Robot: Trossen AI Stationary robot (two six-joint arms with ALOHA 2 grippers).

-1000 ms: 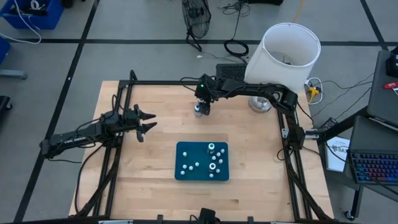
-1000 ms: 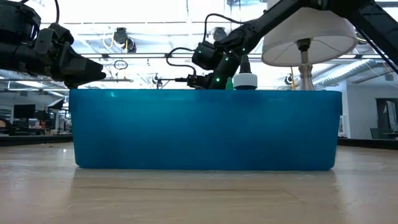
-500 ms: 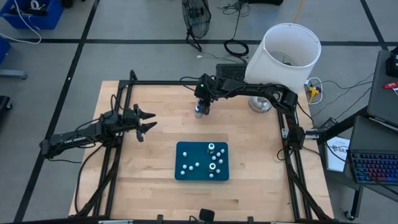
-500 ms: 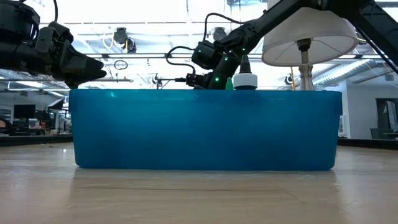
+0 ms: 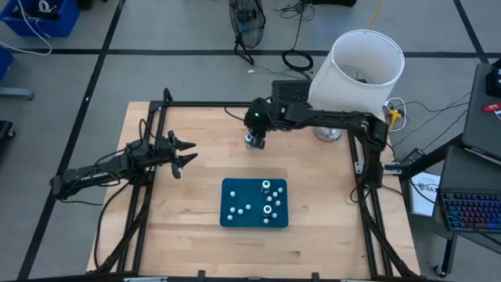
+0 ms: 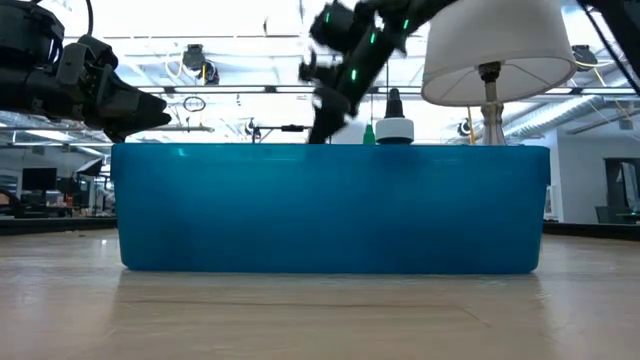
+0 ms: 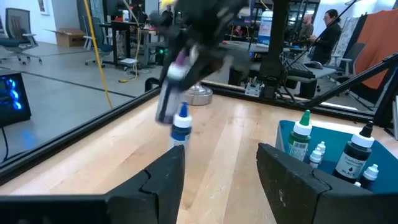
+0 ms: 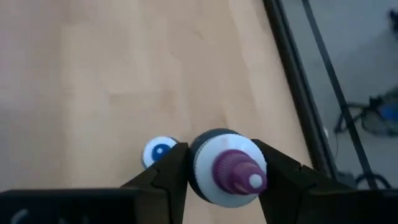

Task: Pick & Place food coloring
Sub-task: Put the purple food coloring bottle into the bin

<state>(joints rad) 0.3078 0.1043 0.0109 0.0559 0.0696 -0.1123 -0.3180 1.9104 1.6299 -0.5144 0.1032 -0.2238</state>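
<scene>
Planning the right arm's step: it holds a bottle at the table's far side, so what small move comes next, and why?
Probably carry it toward the blue tray. The right hand is shut on a purple-tipped bottle, lifted above the wood beside a blue-capped bottle, and the tray already holds other bottles.

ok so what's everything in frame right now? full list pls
Light wooden table: one, holds everything below.
Teal plastic tray: one, in the near middle of the table.
Small white-capped food coloring bottles in the tray: several, exact count unclear; two look larger.
White-capped bottle with a purple tip: one, gripped at the far middle of the table.
White-capped bottle with a blue tip: one, upright on the table beside the gripped one.
White-shaded lamp: one, far right corner.
Wire fan: one, dark, on the floor beyond the table.
Left gripper: open, left of the tray.
Right gripper: shut on the purple-tipped bottle.
</scene>
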